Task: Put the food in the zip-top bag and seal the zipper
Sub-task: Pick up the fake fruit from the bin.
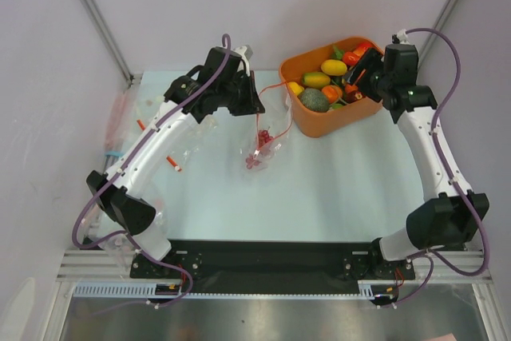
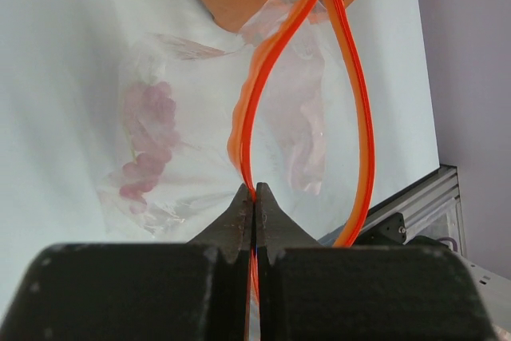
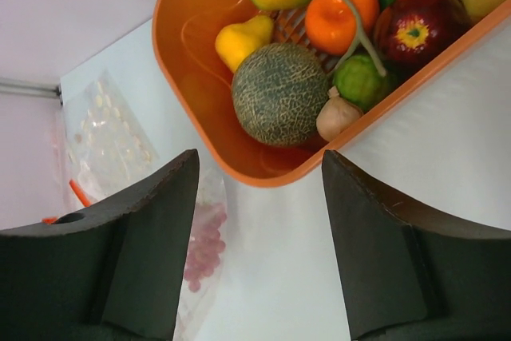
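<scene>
1. Between the tub (image 1: 319, 121) and the left arm, the bag (image 1: 263, 145) is hanging from the left gripper. Its mouth is gaping toward the tub, and grapes (image 2: 144, 145) are sitting inside it.
2. The left gripper (image 2: 254, 196) is pinching one strip of the zipper (image 2: 249, 101), fingers pressed together on it, while the other strip is bowing away. The strip is thin and slick, so a slip is looking possible, and the mouth would then be falling shut.
3. Any hard tug is risking dragging the light bag along and spilling the grapes.
4. The right gripper (image 3: 259, 169) is hovering spread and empty over the tub's near rim, above the food. These glossy, rounded pieces are looking prone to squirting out of a pinch and rolling across the desk. The melon (image 3: 279, 93) is looking too bulky for the mouth.
5. The clear film is blending into the desk from above, so the bag's outline is hard to trace.
6. The zipper's far end is running out of the left wrist view, so I cannot tell whether it is touching the tub.
7. A spare bag (image 3: 104, 137) is showing only as a blur.
</scene>
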Robot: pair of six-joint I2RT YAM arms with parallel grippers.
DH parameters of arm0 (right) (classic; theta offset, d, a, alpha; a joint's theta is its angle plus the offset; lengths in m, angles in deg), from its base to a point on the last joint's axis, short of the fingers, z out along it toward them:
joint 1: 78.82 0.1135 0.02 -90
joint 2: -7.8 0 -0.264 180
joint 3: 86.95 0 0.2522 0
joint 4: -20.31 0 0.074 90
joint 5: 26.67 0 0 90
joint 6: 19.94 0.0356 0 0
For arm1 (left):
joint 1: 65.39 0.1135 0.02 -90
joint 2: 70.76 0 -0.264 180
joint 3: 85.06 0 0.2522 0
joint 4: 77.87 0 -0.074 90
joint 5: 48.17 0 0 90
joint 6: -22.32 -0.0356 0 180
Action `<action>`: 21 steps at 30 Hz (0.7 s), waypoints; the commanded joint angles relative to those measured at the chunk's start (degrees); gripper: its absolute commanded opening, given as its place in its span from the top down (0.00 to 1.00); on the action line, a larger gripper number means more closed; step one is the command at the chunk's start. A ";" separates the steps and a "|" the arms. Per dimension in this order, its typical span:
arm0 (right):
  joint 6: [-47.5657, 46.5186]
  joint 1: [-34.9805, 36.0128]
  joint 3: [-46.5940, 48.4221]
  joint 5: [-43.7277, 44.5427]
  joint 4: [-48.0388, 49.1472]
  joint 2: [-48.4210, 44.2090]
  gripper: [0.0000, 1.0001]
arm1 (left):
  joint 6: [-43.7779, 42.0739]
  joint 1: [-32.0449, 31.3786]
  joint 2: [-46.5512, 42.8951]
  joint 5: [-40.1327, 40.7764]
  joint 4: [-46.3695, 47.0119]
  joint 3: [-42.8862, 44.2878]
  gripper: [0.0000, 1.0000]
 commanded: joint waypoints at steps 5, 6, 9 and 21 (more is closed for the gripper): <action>7.97 -1.85 6.19 6.71 3.62 6.97 0.28 | -1.13 0.44 -2.28 0.99 2.22 0.80 1.00; 10.07 -1.84 6.81 7.42 3.62 7.94 0.28 | -1.31 0.35 -2.19 0.99 2.22 0.89 1.00; 15.16 -1.93 10.40 10.06 2.83 12.07 0.28 | -1.31 0.44 -2.19 0.90 2.39 0.63 1.00; 15.98 -3.51 27.20 19.03 -4.46 25.08 0.23 | -1.13 0.35 -3.68 0.98 5.64 -3.68 1.00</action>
